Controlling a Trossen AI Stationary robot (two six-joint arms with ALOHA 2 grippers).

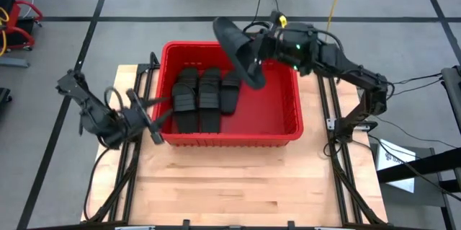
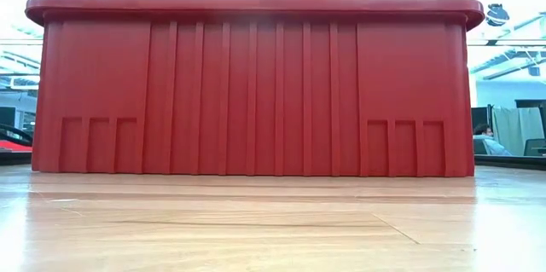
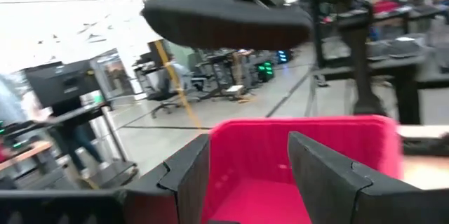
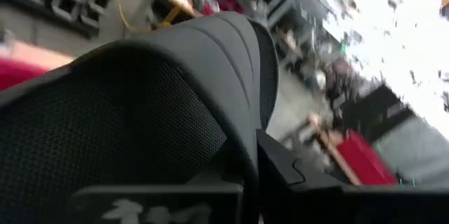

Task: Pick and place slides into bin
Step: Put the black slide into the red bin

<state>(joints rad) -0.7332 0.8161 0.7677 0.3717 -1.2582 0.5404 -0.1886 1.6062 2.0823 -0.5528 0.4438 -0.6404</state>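
Right claw point(image 1: 253, 51) clenched on slide point(image 1: 238, 51) above bin point(image 1: 299, 122) far rim; left claw point(image 1: 148, 116) released outside left wall.

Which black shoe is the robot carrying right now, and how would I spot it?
Find the big red plastic bin on the wooden table. Above its far edge, the right gripper holds one black rubbery slide in the air. The other slides lie flat inside the bin.
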